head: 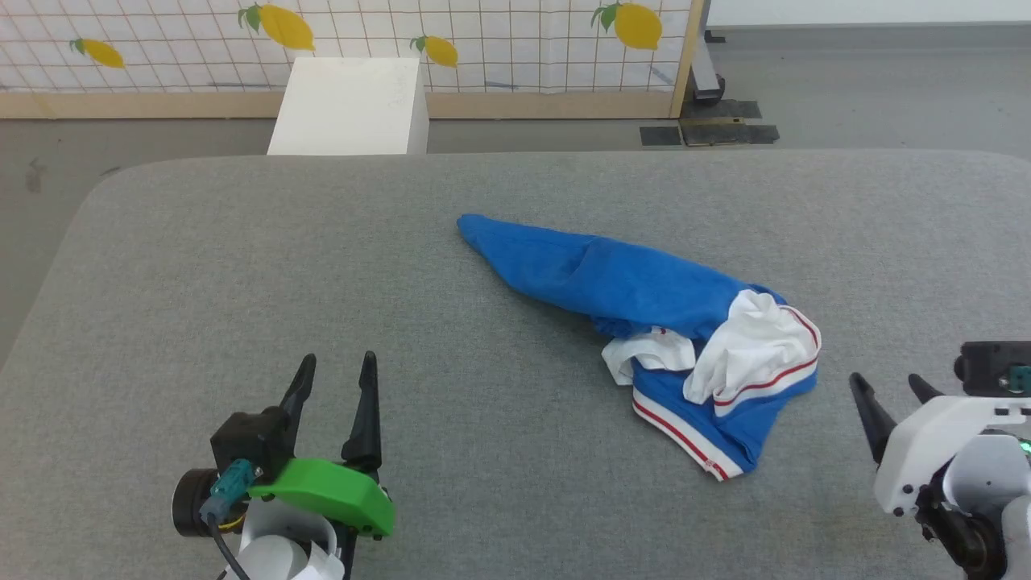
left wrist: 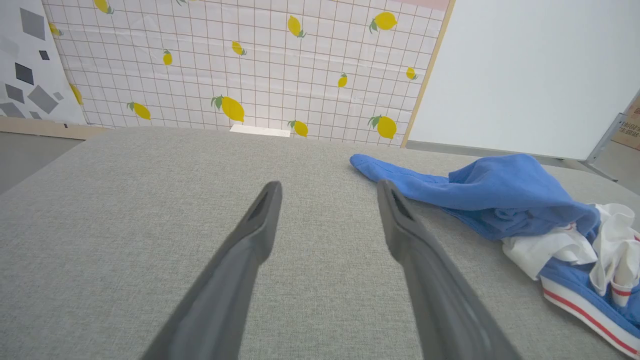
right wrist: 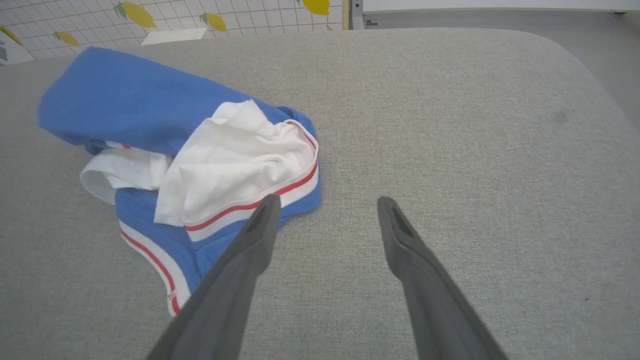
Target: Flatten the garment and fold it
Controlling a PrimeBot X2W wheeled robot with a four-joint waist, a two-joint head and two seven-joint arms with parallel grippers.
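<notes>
Now the crumpled garment tapers diagonally far-left; fingers of left gripper and right gripper stand spread.

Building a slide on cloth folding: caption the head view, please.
Crumpled blue garment on the grey table; left gripper and right gripper both open, neither touching it.

You face a grey fabric table with rounded corners. Beyond its far edge, a white box stands on the grey floor before a wood-framed screen printed with a grid and yellow lemons. Dark mats lie by the screen's right post. Your left wrist view shows a white board right of the screen. The light is even.
</notes>
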